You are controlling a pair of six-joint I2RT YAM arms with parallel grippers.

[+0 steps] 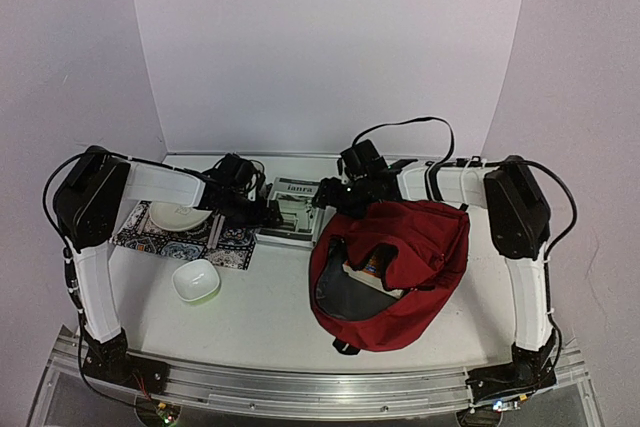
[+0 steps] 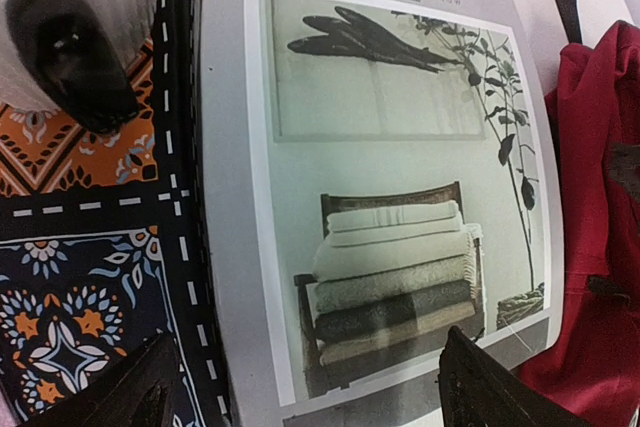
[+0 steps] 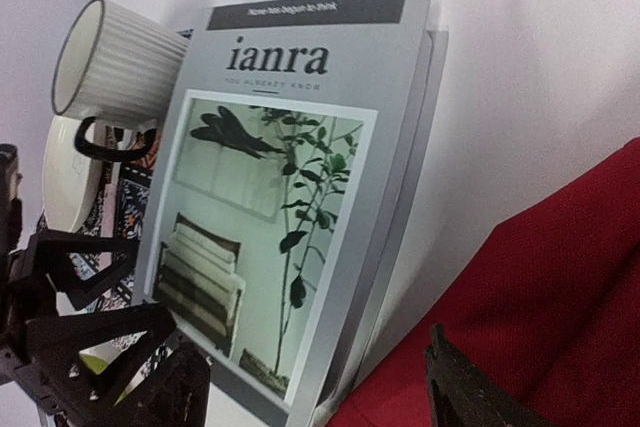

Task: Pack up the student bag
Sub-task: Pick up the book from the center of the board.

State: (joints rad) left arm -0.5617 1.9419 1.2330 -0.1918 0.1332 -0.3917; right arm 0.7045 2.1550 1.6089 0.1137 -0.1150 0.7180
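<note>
Soft, matt woven cloth is seen in the dark red fabric backpack (image 1: 420, 247) at the lower right of the top view. Smooth paper with a faint sheen is shown by the grey photo-covered magazine (image 2: 370, 177). The blue-and-orange patterned mat (image 2: 70, 317) appears as matt printed cloth. A smooth glazed finish, ribbed outside, is seen on the white ceramic mug (image 3: 125, 57).

Soft, even light fills the overhead view; the white walls (image 1: 330, 47) wash out toward 12 o'clock and shadows are faint. The left wrist view bows straight lines at its edges, and the mug (image 2: 70, 57) at 10 o'clock is blurred. In the right wrist view the magazine (image 3: 290, 197) is sharp, the student bag (image 3: 545, 297) at 4 o'clock soft.
</note>
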